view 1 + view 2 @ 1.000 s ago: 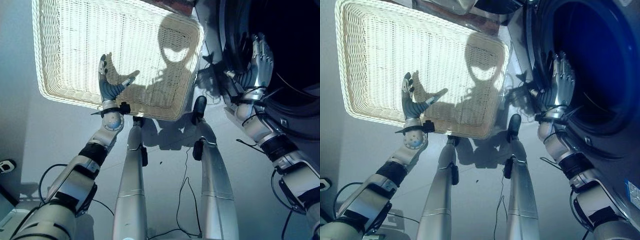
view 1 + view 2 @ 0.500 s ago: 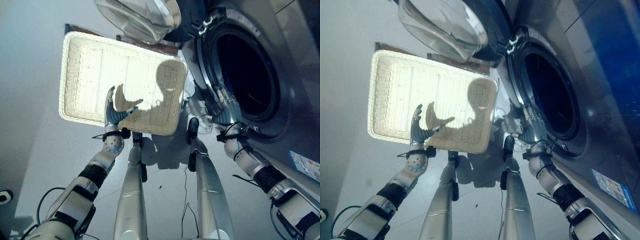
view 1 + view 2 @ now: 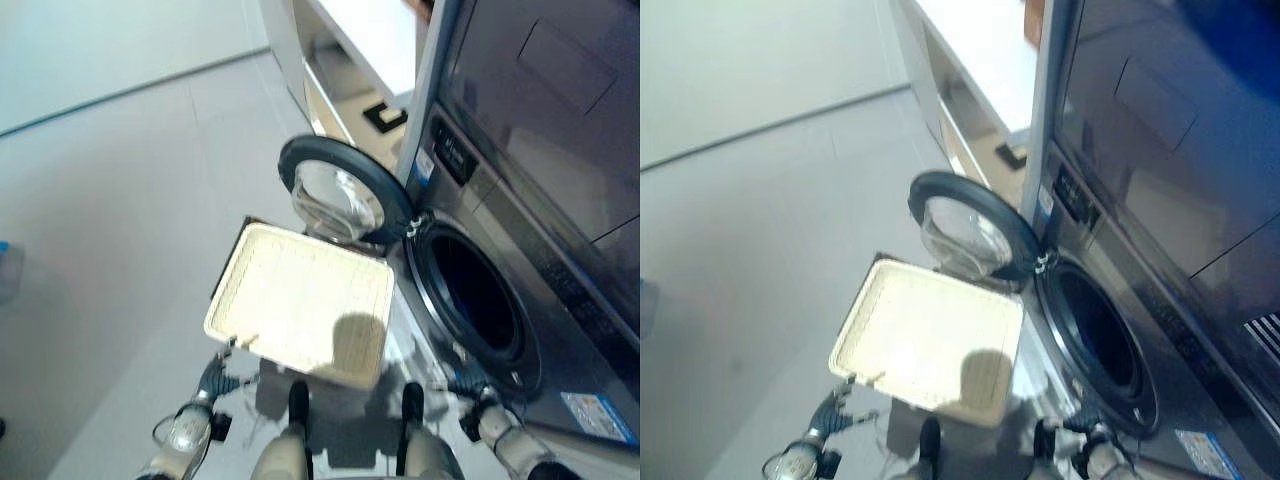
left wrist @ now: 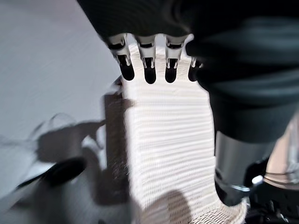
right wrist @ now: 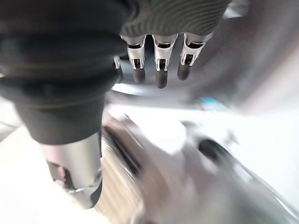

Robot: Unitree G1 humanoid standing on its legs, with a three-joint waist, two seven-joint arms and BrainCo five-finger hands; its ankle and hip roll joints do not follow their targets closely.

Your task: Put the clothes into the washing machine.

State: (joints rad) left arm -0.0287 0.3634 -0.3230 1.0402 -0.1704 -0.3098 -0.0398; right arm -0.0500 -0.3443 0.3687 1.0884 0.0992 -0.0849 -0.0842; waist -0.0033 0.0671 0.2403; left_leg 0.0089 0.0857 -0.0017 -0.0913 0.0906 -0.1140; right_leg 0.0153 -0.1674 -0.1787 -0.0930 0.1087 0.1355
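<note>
A cream-white rectangular wicker basket [image 3: 300, 300] with a fine woven grid pattern is shown on the pale grey floor [image 3: 110, 190]. The silver-grey washing machine [image 3: 540, 200] is fitted with a round dark-rimmed door [image 3: 345, 190] of clear glass, and its drum opening [image 3: 478, 297] is seen as black.

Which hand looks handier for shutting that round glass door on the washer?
Probably the right hand: it hangs open just below the dark drum opening. The left hand, also open, sits by the empty white wicker basket, farther from the round glass door.
</note>
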